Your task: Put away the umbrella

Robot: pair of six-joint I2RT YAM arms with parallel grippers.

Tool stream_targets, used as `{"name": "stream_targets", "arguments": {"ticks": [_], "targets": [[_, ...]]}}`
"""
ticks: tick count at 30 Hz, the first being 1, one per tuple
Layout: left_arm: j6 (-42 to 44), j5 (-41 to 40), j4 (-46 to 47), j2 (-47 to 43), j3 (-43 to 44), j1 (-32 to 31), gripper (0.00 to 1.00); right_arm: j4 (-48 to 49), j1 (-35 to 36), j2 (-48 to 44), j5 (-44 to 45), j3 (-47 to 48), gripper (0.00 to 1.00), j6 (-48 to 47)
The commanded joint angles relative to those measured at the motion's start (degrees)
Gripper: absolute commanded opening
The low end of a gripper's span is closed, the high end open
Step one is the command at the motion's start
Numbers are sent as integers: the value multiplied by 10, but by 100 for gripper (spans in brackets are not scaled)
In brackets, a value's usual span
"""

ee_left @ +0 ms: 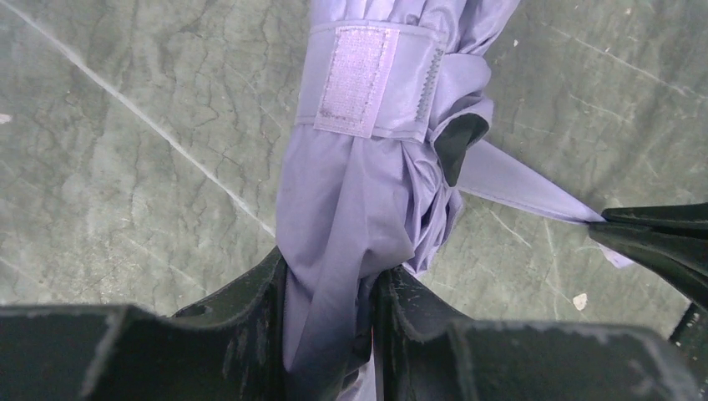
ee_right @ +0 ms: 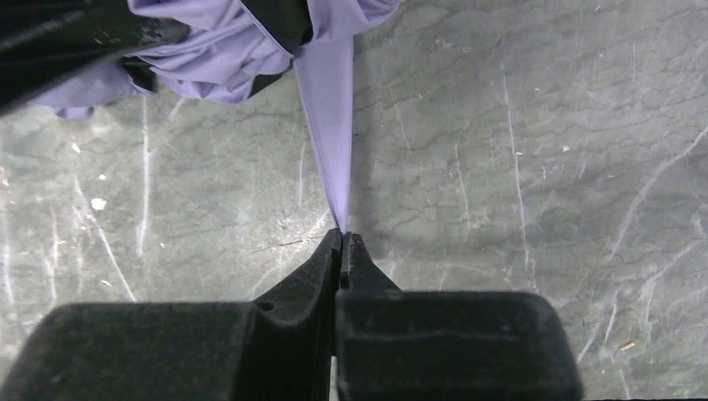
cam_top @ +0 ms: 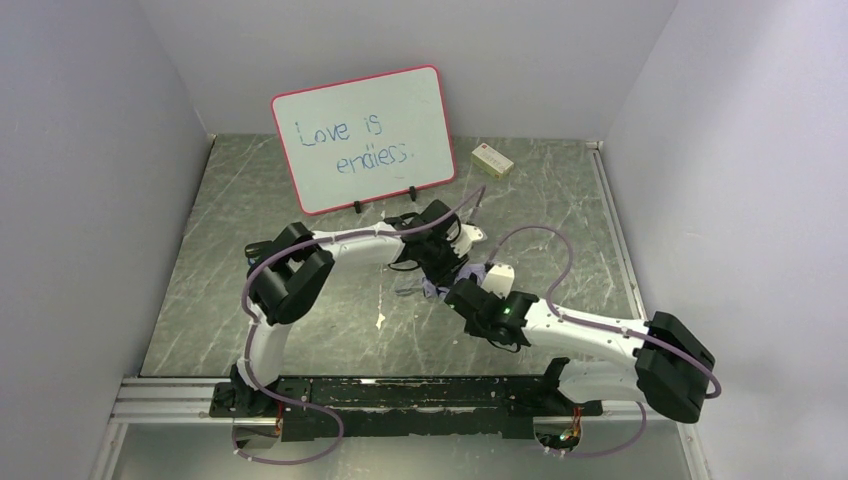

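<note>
red-framed whiteboard, small box, marbled table

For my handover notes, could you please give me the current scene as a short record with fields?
umbrella: folded, lavender fabric bundled
closure strap: free end pulled taut, not yet fastened; hook-and-loop patch exposed
left fingers: clamped around the bundled fabric
right fingers: shut on the strap's free end
background: whiteboard and small box at the far side of the table
</note>
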Motion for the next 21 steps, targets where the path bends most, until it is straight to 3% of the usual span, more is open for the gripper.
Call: {"name": "stream_targets", "arguments": {"ticks": [1, 11, 18, 21], "targets": [[8, -228, -9, 28, -59, 6, 5, -55, 21, -21, -24, -7, 0, 30], [-48, -290, 29, -8, -143, -29, 5, -26, 12, -94, 15, -72, 1, 91], [-55, -287, 42, -1, -158, -46, 5, 13, 13, -231, -24, -119, 35, 155], [-62, -291, 42, 1, -160, -47, 5, 5, 13, -265, -23, -131, 44, 217]]}}
